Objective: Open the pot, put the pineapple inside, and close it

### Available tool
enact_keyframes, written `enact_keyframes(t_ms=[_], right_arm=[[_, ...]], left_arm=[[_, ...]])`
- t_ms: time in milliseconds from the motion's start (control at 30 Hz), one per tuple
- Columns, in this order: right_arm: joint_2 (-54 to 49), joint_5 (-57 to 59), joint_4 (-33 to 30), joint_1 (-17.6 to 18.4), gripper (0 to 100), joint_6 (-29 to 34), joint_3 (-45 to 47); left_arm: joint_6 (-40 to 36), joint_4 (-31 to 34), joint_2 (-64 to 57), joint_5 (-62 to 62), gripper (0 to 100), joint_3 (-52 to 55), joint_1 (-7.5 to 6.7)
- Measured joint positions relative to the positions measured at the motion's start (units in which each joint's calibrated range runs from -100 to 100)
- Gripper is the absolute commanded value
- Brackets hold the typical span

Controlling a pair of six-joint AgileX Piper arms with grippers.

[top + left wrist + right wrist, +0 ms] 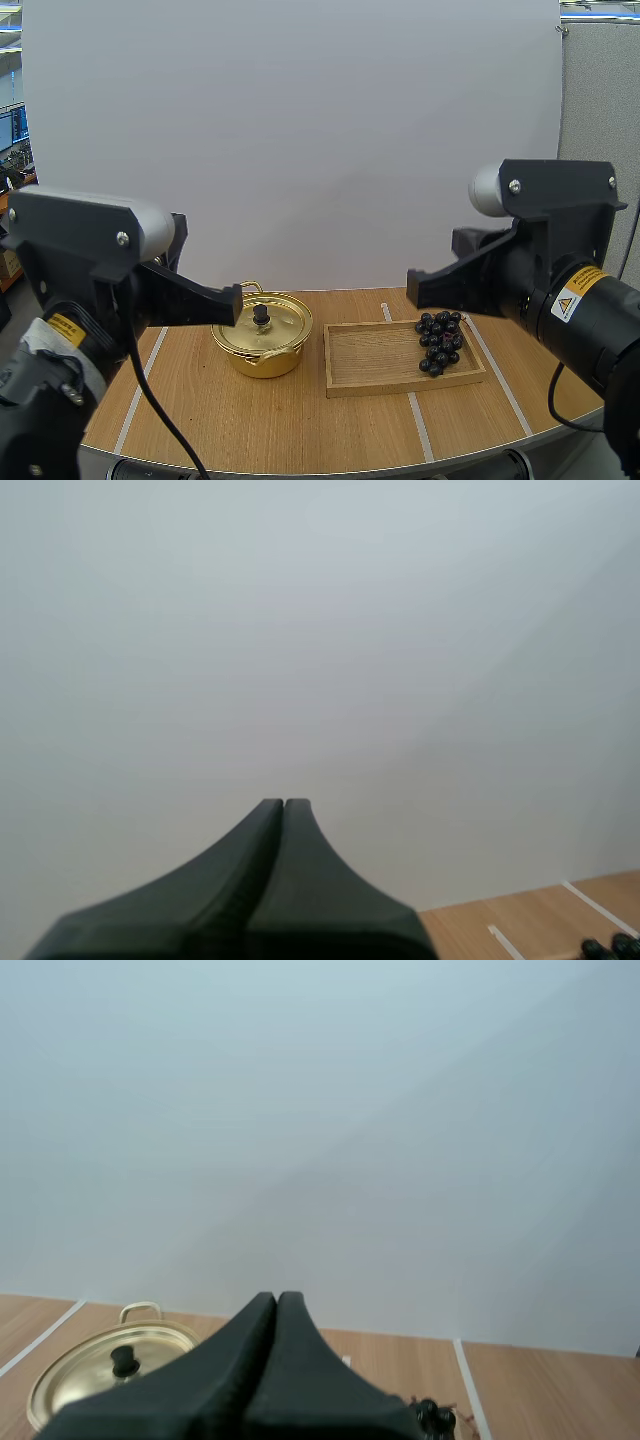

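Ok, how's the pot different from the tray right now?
The pot is round, shiny gold metal; the tray is rectangular and wooden. The pot is closed, its lid on, so its inside is hidden; the tray is open on top. The tray holds grapes at its right end. Both stand side by side on the table.

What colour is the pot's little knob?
The knob is black, on the gold lid; the high view shows it best.

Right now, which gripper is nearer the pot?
Left. The left gripper hangs raised just left of the pot; the right gripper hangs above the wooden tray, farther off.
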Motion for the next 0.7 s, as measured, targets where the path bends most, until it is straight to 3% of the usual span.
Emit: enact_keyframes(t_ms=[67, 333, 700], right_arm=[[-0.46, -10.68, -0.88, -1.2, 0, 0.0, 2.06], [-0.57, -30.99, -1.8, -3.06, 0, -0.47, 12.77], [-0.45, -40.76, -2.14, -3.29, 0, -1.16, 29.62]], left_arm=[[-0.52, 0.0, -0.11, -7.01, 0, 2.97, 0.33], [-0.52, 0.0, -0.11, -26.56, 0, 12.35, 0.43], [-0.43, 0.0, -0.11, -46.14, 0, 25.2, 0.43]])
